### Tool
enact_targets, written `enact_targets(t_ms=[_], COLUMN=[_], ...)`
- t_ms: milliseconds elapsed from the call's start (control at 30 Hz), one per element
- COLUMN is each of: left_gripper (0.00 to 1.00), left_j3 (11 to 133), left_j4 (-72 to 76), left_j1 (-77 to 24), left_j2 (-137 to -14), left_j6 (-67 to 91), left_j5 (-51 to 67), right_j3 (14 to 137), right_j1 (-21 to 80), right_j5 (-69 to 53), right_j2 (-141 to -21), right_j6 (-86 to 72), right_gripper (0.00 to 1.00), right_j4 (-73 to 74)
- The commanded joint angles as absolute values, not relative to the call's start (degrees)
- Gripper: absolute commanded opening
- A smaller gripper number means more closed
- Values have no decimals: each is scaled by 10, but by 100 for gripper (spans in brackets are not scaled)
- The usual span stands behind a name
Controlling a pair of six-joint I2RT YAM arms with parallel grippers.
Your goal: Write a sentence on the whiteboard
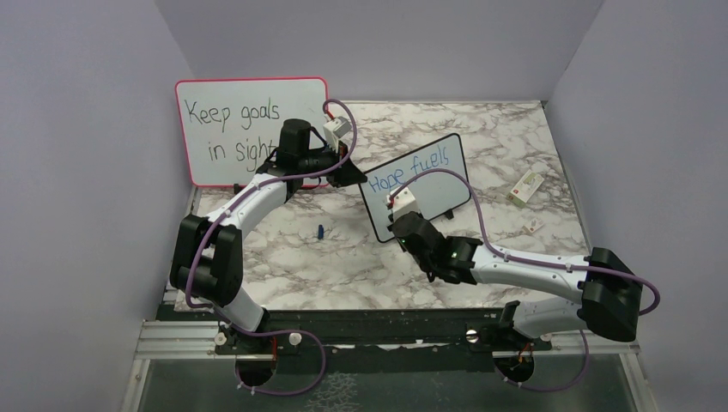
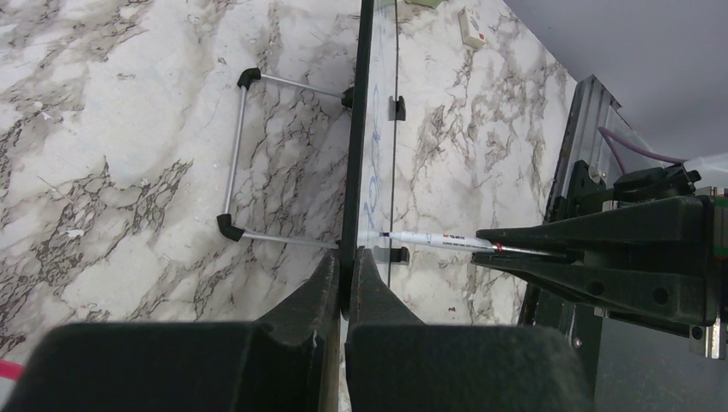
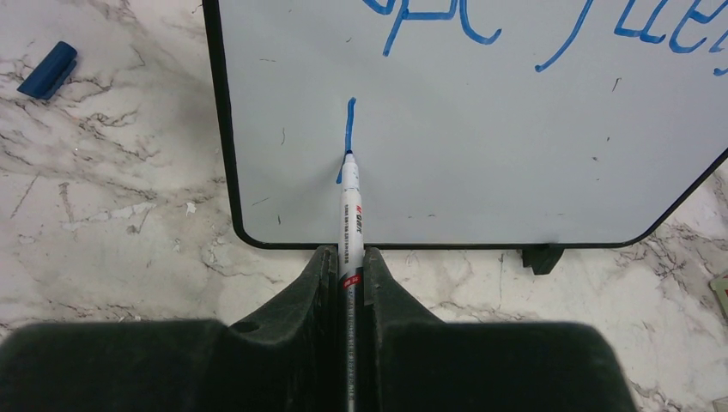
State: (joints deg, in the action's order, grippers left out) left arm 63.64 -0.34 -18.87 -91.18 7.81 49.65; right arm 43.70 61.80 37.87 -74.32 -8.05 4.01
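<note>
The left arm reaches from the lower left of the top view up to the centre, its wrist bent toward the whiteboard (image 1: 418, 184). The left gripper (image 2: 346, 259) is pinched nearly shut on the board's thin black frame, at the edge that shows on the left from above. The right arm comes in from the lower right, forearm low over the marble worktop (image 1: 343, 275). The right gripper (image 3: 350, 256) is closed tight on a white marker (image 3: 349, 215), which points straight out between its fingers.

The whiteboard stands near upright on its wire stand (image 2: 233, 154) at the centre of the worktop. The sentence (image 1: 410, 172) reads "Hope fuels" in blue along the upper part. Below it is one short upright blue stroke (image 3: 349, 120), and the marker tip touches it above its lower end.

A blue cap (image 3: 47, 69) lies on the worktop at the upper left of the right wrist view. A pink-framed board (image 1: 251, 130) stands at the upper left from above.
</note>
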Motion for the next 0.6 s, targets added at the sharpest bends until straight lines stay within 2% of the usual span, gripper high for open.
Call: enact_targets(t_ms=[0, 567], left_gripper=[0, 0], left_j3=[631, 632], left_j4=[-51, -54], left_j1=[-201, -201], left_j2=[-915, -916], left_j6=[59, 57], left_j5=[479, 476], right_j3=[451, 432], right_j1=[609, 590], right_j5=[399, 396], right_j2=[-742, -732], right_j6=[-73, -88], right_gripper=[1, 1], right_j4=[6, 15])
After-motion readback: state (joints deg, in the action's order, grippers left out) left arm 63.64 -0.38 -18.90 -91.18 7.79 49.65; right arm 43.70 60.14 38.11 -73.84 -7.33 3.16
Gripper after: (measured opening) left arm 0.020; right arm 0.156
